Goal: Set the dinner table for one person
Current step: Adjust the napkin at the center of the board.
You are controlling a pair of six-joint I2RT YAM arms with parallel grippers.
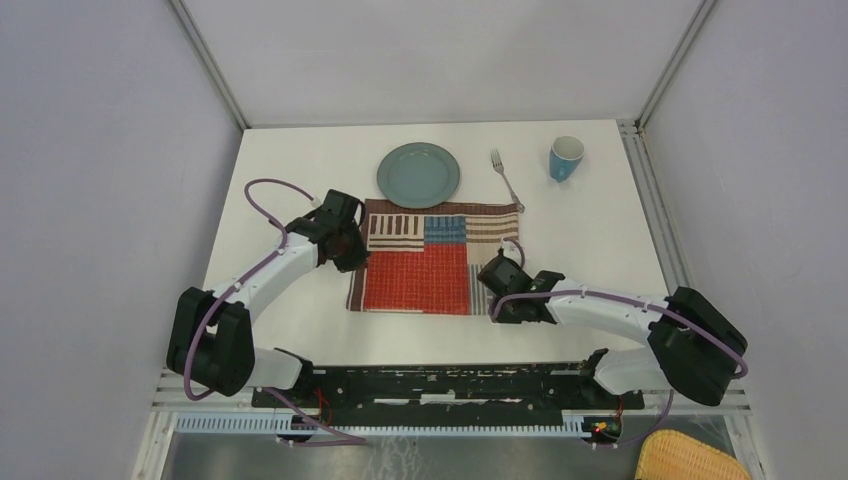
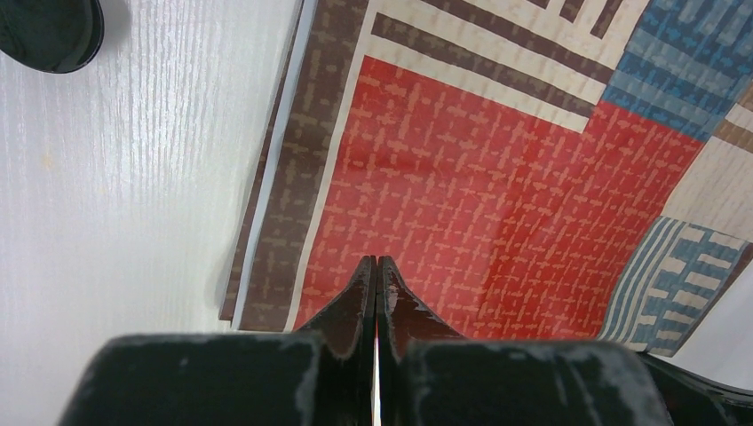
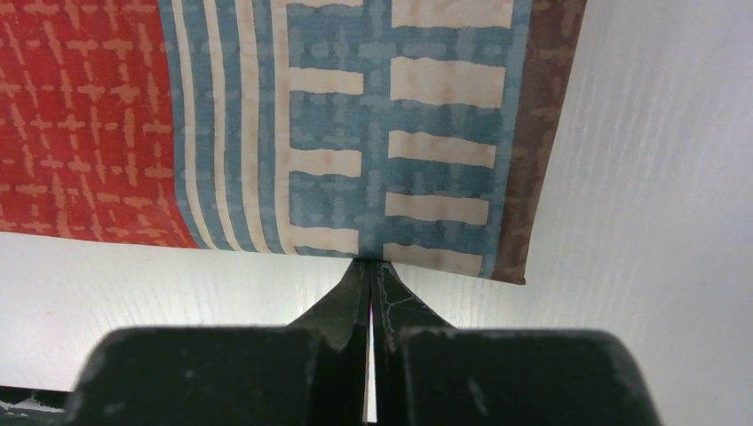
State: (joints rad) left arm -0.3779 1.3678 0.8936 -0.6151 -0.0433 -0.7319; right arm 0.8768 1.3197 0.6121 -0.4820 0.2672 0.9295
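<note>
The dinner table (image 1: 290, 170) is a white top with a striped patchwork placemat (image 1: 430, 258) lying in its middle. A teal plate (image 1: 418, 174), a fork (image 1: 507, 180) and a blue cup (image 1: 565, 158) lie beyond the mat. My left gripper (image 1: 345, 245) is at the mat's left side. In the left wrist view it (image 2: 376, 260) is shut, its tips over the red patch (image 2: 497, 195). My right gripper (image 1: 497, 285) is at the mat's near right corner. In the right wrist view it (image 3: 370, 263) is shut with its tips right at the mat's near edge (image 3: 426, 253).
Metal rails (image 1: 655, 215) edge the table on the right, and grey walls close it in. A wicker basket (image 1: 690, 458) sits off the table at the near right. A dark rounded object (image 2: 49, 31) shows at the top left of the left wrist view.
</note>
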